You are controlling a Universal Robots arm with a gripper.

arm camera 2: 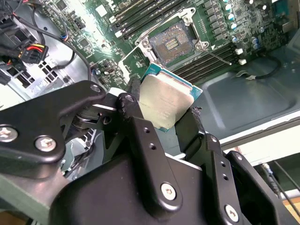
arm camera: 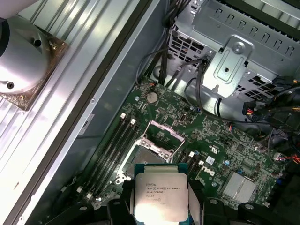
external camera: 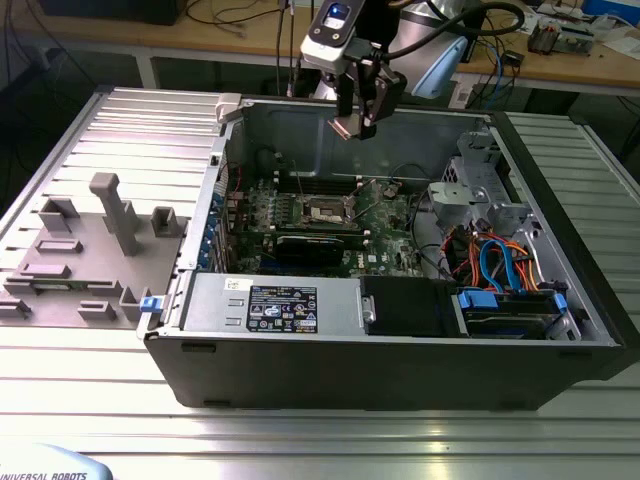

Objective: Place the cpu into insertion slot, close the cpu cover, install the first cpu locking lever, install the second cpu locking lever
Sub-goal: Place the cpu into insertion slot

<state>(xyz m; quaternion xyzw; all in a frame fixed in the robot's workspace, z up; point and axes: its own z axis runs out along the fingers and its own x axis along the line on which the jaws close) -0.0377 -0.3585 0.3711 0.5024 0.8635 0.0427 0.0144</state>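
On the exterior view's left I see a grey fixture (external camera: 90,245) on the table (external camera: 300,440); right of it stands the open case (external camera: 400,360); my gripper (external camera: 357,127) hangs above its far side, fingers clamped on two edges of the cpu (arm camera: 161,197); the slot (arm camera: 151,149) lies uncovered on the board (external camera: 390,235) beneath, well apart.

Hangs high with the arm (external camera: 432,42) bent at the wrist, points the gripper (external camera: 355,125) straight down, and pinches the cpu (arm camera: 161,192) by two opposite edges between black fingers (arm camera 2: 194,126), both pressed tight against its sides.
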